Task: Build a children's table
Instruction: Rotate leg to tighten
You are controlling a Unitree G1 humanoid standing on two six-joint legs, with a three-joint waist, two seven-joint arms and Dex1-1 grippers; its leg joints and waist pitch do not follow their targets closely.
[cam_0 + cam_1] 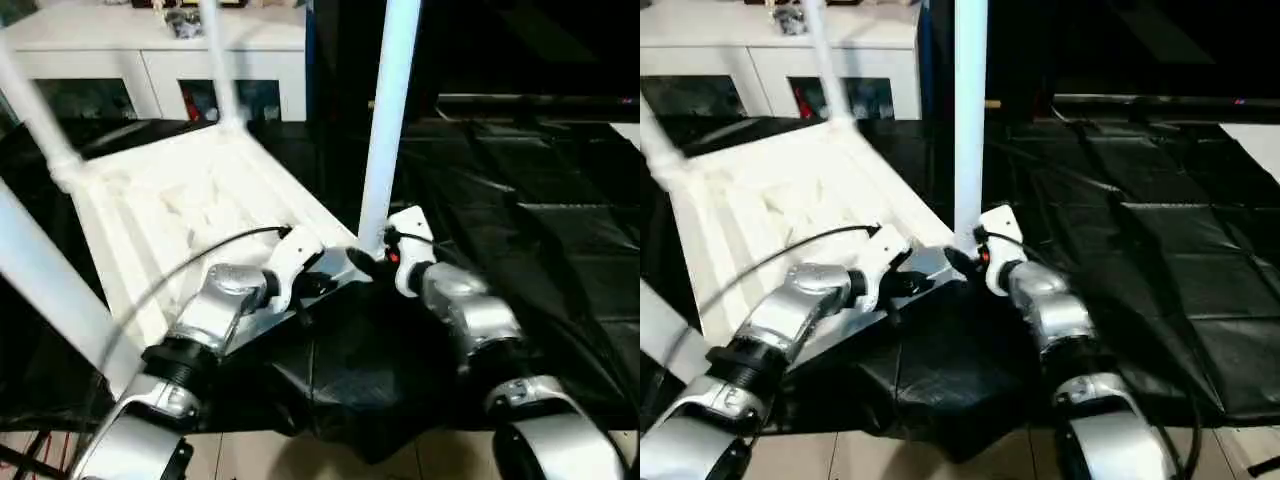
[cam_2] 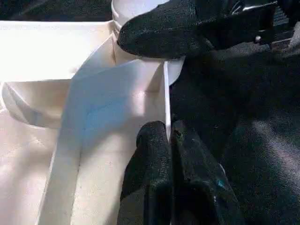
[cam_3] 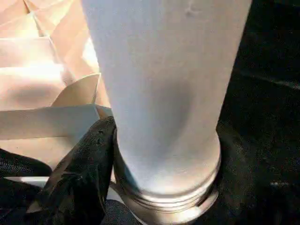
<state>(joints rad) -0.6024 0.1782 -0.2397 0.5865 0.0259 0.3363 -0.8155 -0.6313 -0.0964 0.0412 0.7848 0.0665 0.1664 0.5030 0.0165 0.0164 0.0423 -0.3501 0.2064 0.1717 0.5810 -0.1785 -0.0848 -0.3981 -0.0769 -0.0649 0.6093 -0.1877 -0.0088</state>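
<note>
Upturned tabletop [image 1: 190,215] on black mat [image 1: 520,230], four legs standing in its corner sockets.
Left gripper [image 2: 168,140] pinches the near rim, jaws pressed together; right gripper [image 1: 385,258] at near-right leg [image 1: 388,120] base, jaws spread round it. One cabinet [image 1: 150,60] far left.

Upturned white plastic rectangular tabletop [image 1: 190,215] on black mat [image 1: 520,230], legs up, both pincers at its near-right corner.

Four long white tapered tube legs stand in the corner sockets: near-right leg [image 1: 390,120] at centre, far-right leg [image 1: 218,60] behind it, far-left leg [image 1: 35,110] and near-left leg [image 1: 45,285] at left. Left pincer [image 2: 168,140] closed on the tabletop's thin rim just left of the near-right leg; right pincer [image 1: 378,258] at that leg's base, one finger [image 3: 79,178] touching the socket. White glass-door cabinet [image 1: 150,60] behind the tabletop.
</note>
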